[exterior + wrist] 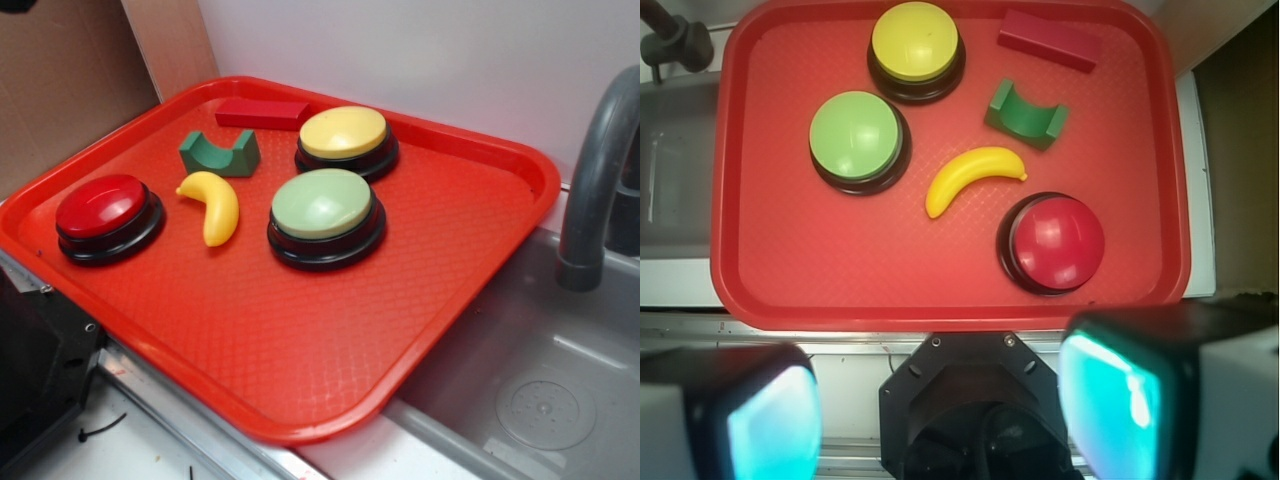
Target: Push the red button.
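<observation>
The claw (940, 410) shows only in the wrist view, where its two blurred fingers with teal-lit pads (1110, 395) fill the lower corners, spread wide apart with nothing between them. It hangs well above and short of the near rim of the textured red plastic tray (770, 270), over the black robot base (970, 400).

Ahead of the claw and slightly toward its right finger sits the round glossy red dome button on a black circular base (1055, 243), near the tray's closest edge and untouched. In the exterior view this red button (103, 207) lies at the tray's left end.

Just beyond it, closer to the claw's midline, lies a yellow plastic toy banana (970, 177), apart from the button. Farther ahead stands a green wooden block with a curved notch (1027, 112), and past that a flat red rectangular block (1050, 40) by the far rim.

Ahead on the claw's left side sits a pale green domed button on a black base (857, 140), and beyond it a yellow domed button on a black base (916, 45).

In the exterior view, a grey sink basin (530, 370) and grey faucet (595, 180) lie beside the tray.
</observation>
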### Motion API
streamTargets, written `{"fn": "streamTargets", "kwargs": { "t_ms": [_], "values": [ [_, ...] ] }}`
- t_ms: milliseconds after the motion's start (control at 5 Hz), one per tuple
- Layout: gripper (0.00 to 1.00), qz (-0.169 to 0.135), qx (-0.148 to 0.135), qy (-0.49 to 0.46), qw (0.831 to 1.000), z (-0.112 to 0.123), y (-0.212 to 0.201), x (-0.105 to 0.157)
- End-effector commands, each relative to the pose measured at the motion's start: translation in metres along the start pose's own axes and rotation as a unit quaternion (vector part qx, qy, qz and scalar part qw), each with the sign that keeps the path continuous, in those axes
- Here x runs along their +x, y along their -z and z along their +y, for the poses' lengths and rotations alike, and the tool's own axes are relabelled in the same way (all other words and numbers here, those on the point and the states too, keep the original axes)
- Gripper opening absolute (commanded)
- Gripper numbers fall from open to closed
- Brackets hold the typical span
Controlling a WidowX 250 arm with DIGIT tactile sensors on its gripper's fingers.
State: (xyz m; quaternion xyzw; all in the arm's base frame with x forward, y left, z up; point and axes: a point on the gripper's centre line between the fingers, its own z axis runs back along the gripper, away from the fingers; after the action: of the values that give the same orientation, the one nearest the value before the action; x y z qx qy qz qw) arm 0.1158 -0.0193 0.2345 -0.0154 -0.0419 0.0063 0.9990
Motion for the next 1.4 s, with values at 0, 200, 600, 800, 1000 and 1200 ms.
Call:
{"fn": "streamTargets", "kwargs": {
  "t_ms": [0, 200, 600, 800, 1000, 1200],
  "values": [
    [1.00, 0.000, 0.000, 0.000, 1.000, 0.000, 0.000, 0.000],
    [1.00, -0.013, 0.026, -0.123, 0.992, 0.051, 0.042, 0.043],
    [1.00, -0.035, 0.029, -0.213, 0.976, 0.102, 0.110, 0.050],
    [1.00, 0.001, 0.031, -0.178, 0.984, 0.106, 0.159, 0.049],
    [1.00, 0.010, 0.033, -0.169, 0.985, 0.107, 0.175, 0.047],
    [1.00, 0.027, 0.036, -0.171, 0.984, 0.108, 0.183, 0.044]
  ]
}}
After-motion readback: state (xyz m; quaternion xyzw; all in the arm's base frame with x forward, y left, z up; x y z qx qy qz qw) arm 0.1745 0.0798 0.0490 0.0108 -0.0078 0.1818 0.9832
